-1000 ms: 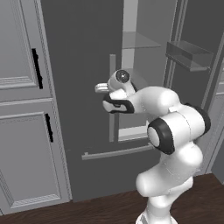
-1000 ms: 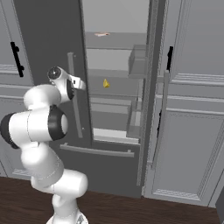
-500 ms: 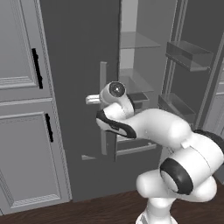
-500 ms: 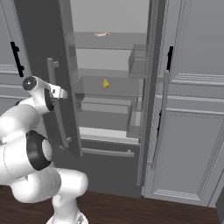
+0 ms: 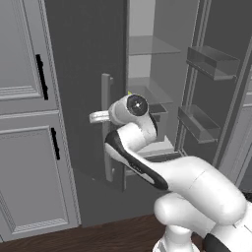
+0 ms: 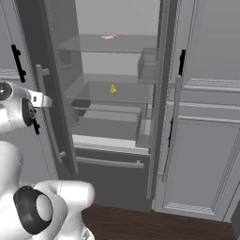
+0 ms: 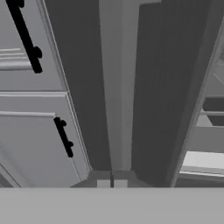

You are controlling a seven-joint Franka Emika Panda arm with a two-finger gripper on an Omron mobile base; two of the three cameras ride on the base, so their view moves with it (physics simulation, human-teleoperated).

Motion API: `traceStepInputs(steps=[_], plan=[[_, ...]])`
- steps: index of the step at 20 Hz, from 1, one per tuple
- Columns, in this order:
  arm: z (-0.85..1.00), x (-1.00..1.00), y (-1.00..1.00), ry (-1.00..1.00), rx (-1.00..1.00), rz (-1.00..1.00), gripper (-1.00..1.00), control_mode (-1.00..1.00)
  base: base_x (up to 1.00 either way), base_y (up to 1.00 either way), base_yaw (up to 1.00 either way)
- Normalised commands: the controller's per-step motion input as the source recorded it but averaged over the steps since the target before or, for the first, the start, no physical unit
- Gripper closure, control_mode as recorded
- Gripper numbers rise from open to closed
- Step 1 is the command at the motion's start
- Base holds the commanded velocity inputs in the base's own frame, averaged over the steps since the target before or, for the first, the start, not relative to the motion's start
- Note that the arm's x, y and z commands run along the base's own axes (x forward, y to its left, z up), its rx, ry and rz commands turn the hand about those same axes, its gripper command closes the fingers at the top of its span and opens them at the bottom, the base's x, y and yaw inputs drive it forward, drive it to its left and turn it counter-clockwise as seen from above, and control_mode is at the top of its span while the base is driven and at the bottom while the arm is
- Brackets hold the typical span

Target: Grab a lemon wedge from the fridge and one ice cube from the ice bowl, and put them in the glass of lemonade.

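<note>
I am pressing my gripper (image 7: 111,183) together beside the handle (image 5: 106,128) now the fridge (image 6: 51,70) door has swung wide, exposing the lemon wedge (image 6: 113,89).

Grey panelled cabinets (image 5: 29,147) left of the appliance, stacked as an upper and a lower door. Black handle (image 5: 42,77) upright near the right edge of the upper door; a second black handle (image 5: 55,143) upright on the lower door beneath it. More grey panelled cabinets (image 6: 206,140) on the right side, with a black handle (image 6: 182,63) upright on the upper door. Dark wooden floor (image 6: 154,227) along the bottom. Small flat pinkish-brown item (image 6: 109,36) lying on the top glass shelf.
</note>
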Motion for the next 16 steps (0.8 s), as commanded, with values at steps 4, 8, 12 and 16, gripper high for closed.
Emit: traceStepInputs(steps=[4,8,12,16], plan=[[0.79,-0.95,-0.18,0.00,0.00,0.05,1.00,-1.00,0.00,0.00,0.00],[0.62,-0.38,-0.76,0.01,0.00,-0.05,1.00,-1.00,0.00,0.00,0.00],[0.24,0.00,-0.99,0.11,0.00,-0.18,1.00,-1.00,0.00,0.00,0.00],[-0.05,0.05,-0.72,0.04,0.07,-0.08,1.00,-1.00,0.00,0.00,0.00]])
